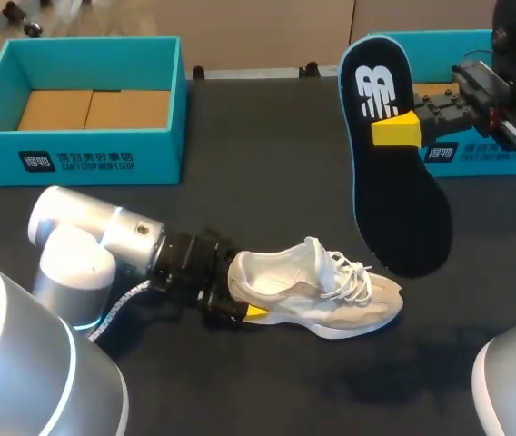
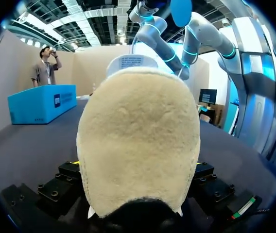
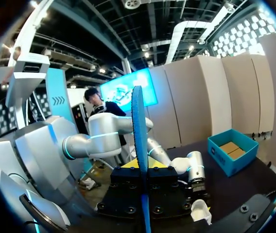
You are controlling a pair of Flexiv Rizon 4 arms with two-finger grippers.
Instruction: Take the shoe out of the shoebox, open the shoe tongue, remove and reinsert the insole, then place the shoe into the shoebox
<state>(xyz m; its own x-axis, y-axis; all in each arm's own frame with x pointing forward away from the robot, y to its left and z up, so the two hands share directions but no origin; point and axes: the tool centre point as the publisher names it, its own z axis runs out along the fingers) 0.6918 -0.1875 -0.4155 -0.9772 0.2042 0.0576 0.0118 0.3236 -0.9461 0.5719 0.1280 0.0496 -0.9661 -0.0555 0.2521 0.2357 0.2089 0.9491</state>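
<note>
Head: L gripper at heel of shoe, clamped across it from both sides, one yellow tip showing on near side. Shoe sits on its sole on black table, toe twd right, laces loose. R gripper raised over right part of table, closed on dark insole, gripped in upper half. Insole hangs tilted, flat face twd camera, lower end near shoe's toe; can't tell gap. Open teal shoebox back left, well apart from shoe. 2nd teal box back right, behind insole.

L wrist: cream heel of shoe fills space betw. fingers of L gripper, black finger blocks tight on both sides. Shoebox far off on table.

R wrist: insole edge-on, upright, pinched betw. yellow tips of R gripper. Shoe low beside gripper, on table. Shoebox beyond.
</note>
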